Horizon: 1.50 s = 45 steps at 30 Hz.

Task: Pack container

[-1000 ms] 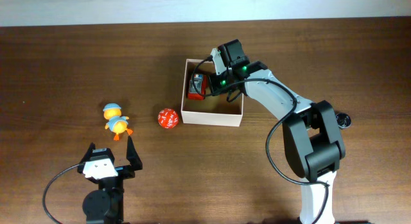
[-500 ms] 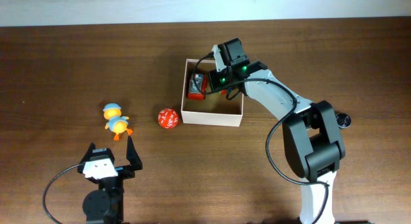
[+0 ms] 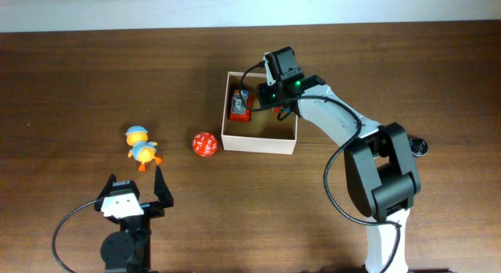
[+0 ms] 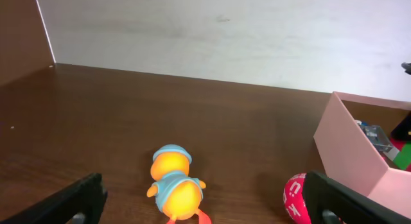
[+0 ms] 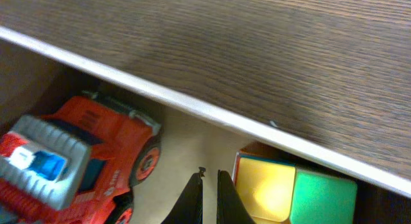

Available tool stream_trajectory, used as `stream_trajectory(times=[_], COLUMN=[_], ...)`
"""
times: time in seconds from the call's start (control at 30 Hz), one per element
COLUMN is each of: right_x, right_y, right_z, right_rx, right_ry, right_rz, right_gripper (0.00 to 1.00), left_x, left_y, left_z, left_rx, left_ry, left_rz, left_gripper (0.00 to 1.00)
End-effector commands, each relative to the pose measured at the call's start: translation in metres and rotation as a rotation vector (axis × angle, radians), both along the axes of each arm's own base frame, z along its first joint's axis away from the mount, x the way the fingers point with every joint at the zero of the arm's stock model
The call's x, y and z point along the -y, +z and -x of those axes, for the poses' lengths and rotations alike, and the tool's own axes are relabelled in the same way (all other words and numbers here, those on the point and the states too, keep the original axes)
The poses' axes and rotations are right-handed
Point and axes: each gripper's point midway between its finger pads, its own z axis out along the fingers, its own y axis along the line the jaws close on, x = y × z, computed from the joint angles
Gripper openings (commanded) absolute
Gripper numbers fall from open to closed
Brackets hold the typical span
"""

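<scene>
The container [image 3: 258, 144] is a square white box with a tan inside at the table's middle. A red toy truck [image 3: 239, 105] lies at its left side. My right gripper [image 3: 268, 99] is inside the container by the back wall. In the right wrist view its fingers [image 5: 210, 176] are shut and empty over the tan floor, between the truck [image 5: 83, 160] and a colour cube [image 5: 292, 195]. The white rim [image 5: 192, 108] runs behind them. My left gripper [image 3: 135, 179] is open and empty near the front left. It faces a yellow duck toy [image 4: 172, 166] and a red ball [image 4: 297, 198].
The duck [image 3: 142, 148] and the red ball [image 3: 204, 144] lie on the table left of the container, whose pale wall [image 4: 350, 163] shows at the right of the left wrist view. A small black object [image 3: 420, 146] sits at the right.
My right gripper has shifted slightly toward the container's back wall. The left arm, the duck and the ball have not moved.
</scene>
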Motion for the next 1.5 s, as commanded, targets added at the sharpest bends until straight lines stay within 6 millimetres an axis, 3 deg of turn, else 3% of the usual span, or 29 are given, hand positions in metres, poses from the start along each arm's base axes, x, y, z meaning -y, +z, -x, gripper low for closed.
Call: stream_trajectory(times=[0.0, 0.6, 0.73, 0.83, 1.1, 1.47], right_x=[0.007, 0.021, 0.014, -0.007, -0.032, -0.033], right_y=[0.006, 0.008, 0.007, 0.006, 0.009, -0.002], right_z=[-0.011, -0.018, -0.014, -0.005, 0.008, 0.034], right_rx=[0.036, 0.063, 0.046, 0.009, -0.030, -0.148], right_ry=[-0.043, -0.140, -0.109, 0.010, 0.139, 0.169], right_rz=[0.021, 0.063, 0.032, -0.041, -0.142, -0.147], right_gripper=[0.05, 0.05, 0.05, 0.06, 0.06, 0.04], left_x=[0.002, 0.002, 0.002, 0.002, 0.002, 0.002], left_y=[-0.001, -0.001, -0.001, -0.001, -0.001, -0.001], left_z=[0.000, 0.000, 0.000, 0.000, 0.000, 0.000], left_rx=[0.000, 0.000, 0.000, 0.000, 0.000, 0.000], left_ry=[-0.014, -0.014, -0.014, -0.014, -0.014, -0.014], left_rz=[-0.014, -0.014, -0.014, -0.014, -0.014, -0.014], left_gripper=[0.99, 0.99, 0.99, 0.99, 0.99, 0.99])
